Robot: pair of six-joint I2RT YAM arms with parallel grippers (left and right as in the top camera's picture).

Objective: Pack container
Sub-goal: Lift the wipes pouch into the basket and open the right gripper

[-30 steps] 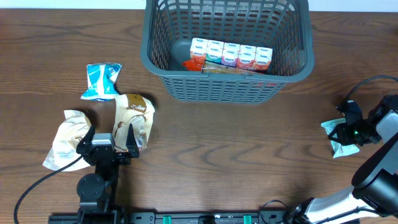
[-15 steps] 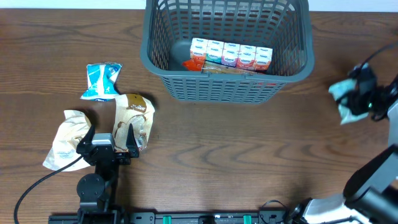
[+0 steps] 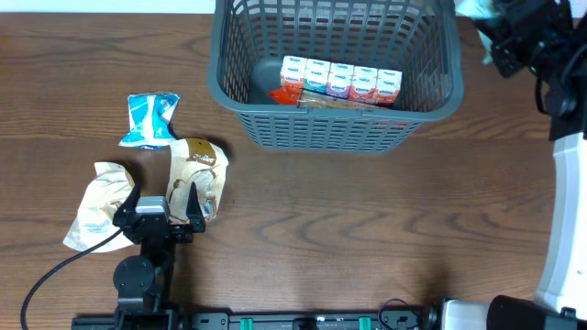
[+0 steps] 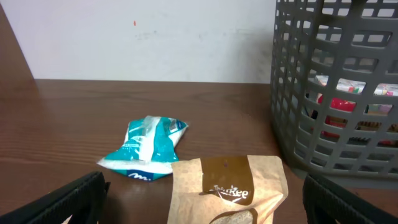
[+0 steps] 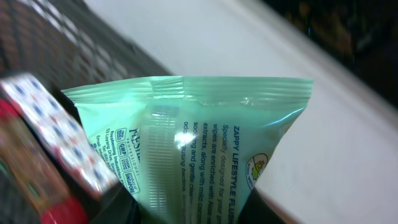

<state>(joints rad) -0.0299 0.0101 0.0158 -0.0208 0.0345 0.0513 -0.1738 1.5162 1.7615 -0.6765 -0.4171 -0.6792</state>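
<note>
The container (image 3: 335,128) stands at 12 o'clock on the counter (image 3: 367,229), long axis from 9 to 3 o'clock, mouth upward. At its 2 o'clock corner the right hand (image 3: 495,23) grips a green packet (image 5: 186,143); the left hand (image 3: 162,203) is spread wide.

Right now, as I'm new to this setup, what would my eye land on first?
The big dark grey container at top centre of the overhead view, with a row of small cartons inside. Then the right gripper beside the container's top right corner, shut on a pale green wipes packet.
</note>
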